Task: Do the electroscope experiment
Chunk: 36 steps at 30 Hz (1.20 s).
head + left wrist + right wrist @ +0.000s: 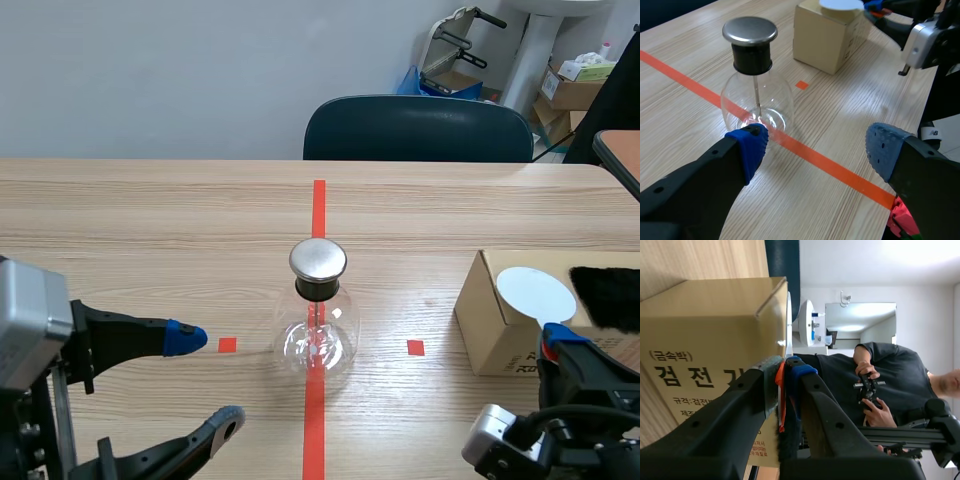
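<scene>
Left fingers (747,145) wide, 8 o'clock of flask (318,335). Right fingers (799,377) pinch orange strip (781,400) at box (490,320), 3 o'clock; best touch metal cap (318,259) gently.

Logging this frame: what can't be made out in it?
Electroscope leaves: lost in glass glare, scene and left wrist views.
Orange strip between the right gripper's pads: only its edge shows, right wrist view; identity unclear.
Black furry thing: cut off by the scene view's edge.
Box label: partly behind that gripper, right wrist view.
</scene>
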Each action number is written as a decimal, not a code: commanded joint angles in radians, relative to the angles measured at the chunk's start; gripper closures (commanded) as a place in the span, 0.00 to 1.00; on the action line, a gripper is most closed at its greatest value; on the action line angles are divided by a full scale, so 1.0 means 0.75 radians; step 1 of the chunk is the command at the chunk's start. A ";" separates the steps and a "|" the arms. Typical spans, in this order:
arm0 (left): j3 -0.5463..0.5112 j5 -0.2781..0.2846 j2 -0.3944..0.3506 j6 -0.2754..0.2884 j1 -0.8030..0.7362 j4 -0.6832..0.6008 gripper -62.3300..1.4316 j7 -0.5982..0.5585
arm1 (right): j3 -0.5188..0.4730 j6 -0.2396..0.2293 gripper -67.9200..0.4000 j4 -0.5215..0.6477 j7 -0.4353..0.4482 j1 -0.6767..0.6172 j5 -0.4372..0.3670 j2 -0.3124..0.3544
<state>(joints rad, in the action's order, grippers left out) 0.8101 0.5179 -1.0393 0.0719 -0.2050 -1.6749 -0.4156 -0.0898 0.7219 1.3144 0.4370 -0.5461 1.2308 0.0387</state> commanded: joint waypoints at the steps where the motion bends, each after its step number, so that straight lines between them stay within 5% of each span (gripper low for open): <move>1: -0.006 0.033 -0.029 0.002 -0.001 -0.044 0.28 -0.018 | -0.001 0.081 0.98 0.003 -0.016 0.020 0.008 0.003; 10: -0.006 0.089 -0.163 0.068 -0.013 -0.172 0.27 -0.044 | -0.001 0.081 0.98 -0.021 -0.037 0.023 0.054 0.003; 23: -0.006 0.085 -0.210 0.067 -0.063 -0.203 0.27 -0.116 | -0.001 0.081 0.97 -0.021 -0.046 0.035 0.055 0.004; 26: -0.006 0.088 -0.211 0.067 -0.063 -0.203 0.27 -0.119 | -0.001 0.081 0.82 -0.021 -0.046 0.038 0.055 0.004; 36: -0.006 0.089 -0.211 0.067 -0.063 -0.203 0.27 -0.124 | -0.001 0.081 0.04 -0.021 -0.046 0.038 0.055 0.004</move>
<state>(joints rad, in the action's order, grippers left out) 0.8085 0.5774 -1.1919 0.1204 -0.2520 -1.8027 -0.4908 -0.0898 0.7219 1.2938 0.4068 -0.5247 1.2751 0.0387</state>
